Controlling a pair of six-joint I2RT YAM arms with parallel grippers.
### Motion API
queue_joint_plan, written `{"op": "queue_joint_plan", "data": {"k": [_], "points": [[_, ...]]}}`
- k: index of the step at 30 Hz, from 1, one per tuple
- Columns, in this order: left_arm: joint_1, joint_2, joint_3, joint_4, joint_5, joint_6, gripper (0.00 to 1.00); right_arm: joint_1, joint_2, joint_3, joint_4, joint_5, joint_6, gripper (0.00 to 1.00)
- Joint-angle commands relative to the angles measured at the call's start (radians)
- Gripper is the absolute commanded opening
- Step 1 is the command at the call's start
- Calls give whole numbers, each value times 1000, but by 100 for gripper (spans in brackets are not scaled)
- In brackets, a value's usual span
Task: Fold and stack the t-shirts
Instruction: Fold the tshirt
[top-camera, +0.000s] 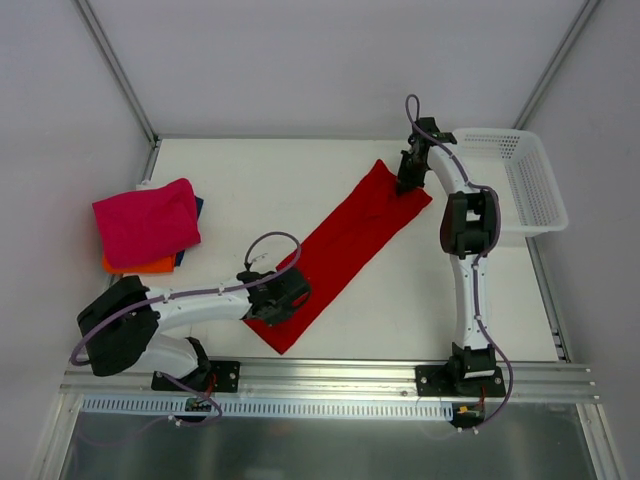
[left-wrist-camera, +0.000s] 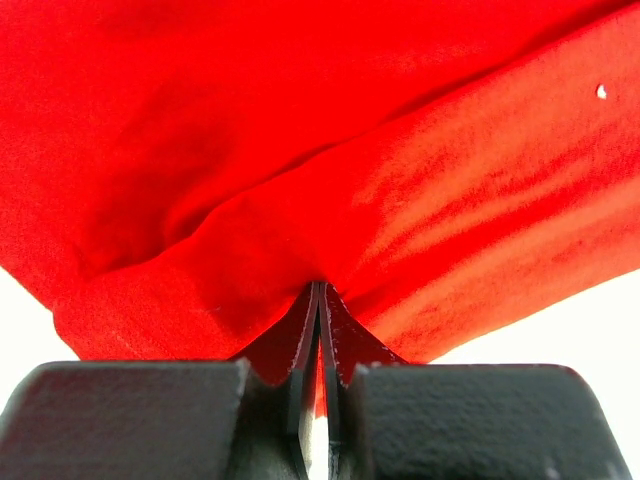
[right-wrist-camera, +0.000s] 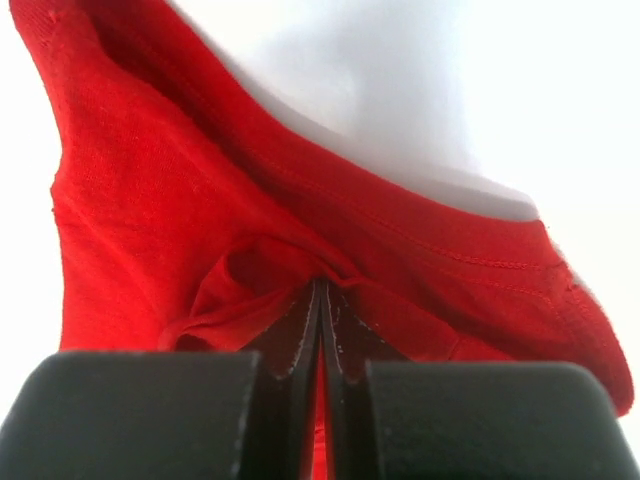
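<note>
I find no writing, label, brand, number or sign that I can read in any of my views, neither on the red t-shirt (top-camera: 345, 245) nor on the white basket (top-camera: 541, 190) near that shirt's far end.

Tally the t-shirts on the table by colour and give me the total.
Bright red cloth t-shirt, laid out in a long strip: 1
Magenta-pink folded cloth t-shirt, top of the stack: 1
Orange folded cloth t-shirt: 1
Blue folded cloth t-shirt: 1
Total: 4
</note>
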Motion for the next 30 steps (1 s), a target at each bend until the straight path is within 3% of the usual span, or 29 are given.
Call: {"op": "queue_joint_plan", "data": {"k": [1, 8, 14, 30], "points": [[-59, 75, 35, -71, 63, -72, 0, -6, 32, 59, 19, -93, -4, 3], [-185, 259, 277, -73, 71, -48, 0, -6, 86, 107, 123, -190, 68, 6], [-246, 414, 438, -73, 104, -15, 0, -6, 150, 117, 315, -400, 210, 8], [-321, 549, 751, -70, 80, 127, 0, 42, 262, 148, 648, -635, 438, 14]]}}
